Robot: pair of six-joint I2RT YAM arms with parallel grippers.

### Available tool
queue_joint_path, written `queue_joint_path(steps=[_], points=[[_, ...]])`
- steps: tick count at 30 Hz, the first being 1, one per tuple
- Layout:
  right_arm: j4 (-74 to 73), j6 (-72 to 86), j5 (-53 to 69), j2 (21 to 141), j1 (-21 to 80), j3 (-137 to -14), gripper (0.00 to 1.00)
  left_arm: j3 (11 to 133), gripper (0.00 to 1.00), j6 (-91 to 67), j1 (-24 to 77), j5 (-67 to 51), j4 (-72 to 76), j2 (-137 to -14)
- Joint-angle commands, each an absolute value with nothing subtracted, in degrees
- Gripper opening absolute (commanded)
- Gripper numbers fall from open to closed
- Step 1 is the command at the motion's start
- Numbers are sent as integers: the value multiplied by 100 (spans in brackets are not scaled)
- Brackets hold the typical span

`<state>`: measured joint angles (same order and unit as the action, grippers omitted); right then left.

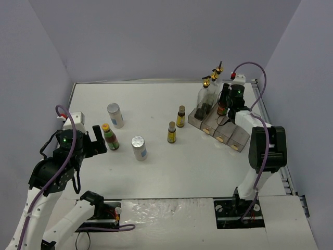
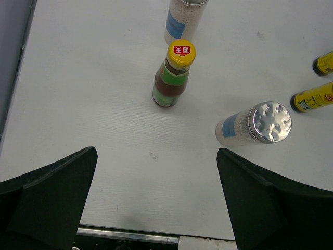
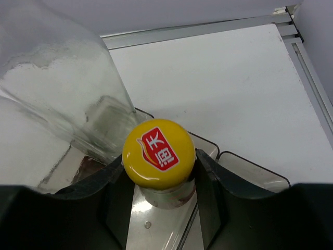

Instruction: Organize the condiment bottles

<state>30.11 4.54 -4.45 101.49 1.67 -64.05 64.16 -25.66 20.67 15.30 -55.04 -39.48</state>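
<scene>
My right gripper (image 1: 226, 100) is shut on a red-sauce bottle (image 1: 222, 108) over the clear rack (image 1: 225, 133). In the right wrist view its fingers (image 3: 208, 182) clasp the neck under the yellow cap (image 3: 158, 152), above a rack compartment. Tall glass bottles with gold pourers (image 1: 207, 97) stand at the rack's far end, and one (image 3: 57, 94) shows beside the cap. My left gripper (image 1: 98, 140) is open and empty beside the second red-sauce bottle (image 1: 109, 137), which stands ahead of it in the left wrist view (image 2: 174, 73). Two white shakers (image 1: 115, 115) (image 1: 139, 148) and two small dark bottles (image 1: 180, 116) (image 1: 171, 132) stand mid-table.
The rack's nearer compartments (image 3: 252, 174) hold nothing. The table's metal edge (image 3: 312, 78) runs just right of the rack. In the left wrist view one shaker (image 2: 255, 125) stands close to the right finger (image 2: 270, 203), and the dark bottles (image 2: 312, 96) are at the right edge.
</scene>
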Motion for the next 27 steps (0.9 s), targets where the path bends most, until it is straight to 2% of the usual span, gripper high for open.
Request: queue_joint_path(steps=[1, 2, 6, 7, 10, 12, 14, 16, 27], points=[[4068, 338, -676, 10014, 136, -6450, 11, 6410, 97, -2654, 2092, 1505, -4983, -4101], [4046, 342, -662, 10016, 130, -6436, 16, 6396, 97, -2656, 2090, 1496, -4953, -4118], [3940, 435, -633, 9927, 123, -6350, 46, 6364, 97, -2672, 2092, 1442, -4838, -4232], [3874, 475, -626, 9845, 116, -6332, 59, 6356, 97, -2672, 2092, 1434, -4813, -4258], [3624, 529, -625, 9574, 123, -6339, 85, 6318, 97, -2708, 2092, 1424, -4708, -4345], [3290, 581, -643, 9266, 123, -6365, 93, 6295, 97, -2736, 2087, 1424, -4664, -4404], [2928, 657, -650, 8991, 124, -6393, 98, 6275, 97, -2766, 2083, 1431, -4615, -4494], [2493, 784, -650, 8478, 132, -6425, 100, 6266, 97, -2821, 2083, 1415, -4475, -4665], [1004, 1505, 375, 6351, 176, -6208, 100, 6293, 97, -2935, 1916, 1929, -3812, -5935]])
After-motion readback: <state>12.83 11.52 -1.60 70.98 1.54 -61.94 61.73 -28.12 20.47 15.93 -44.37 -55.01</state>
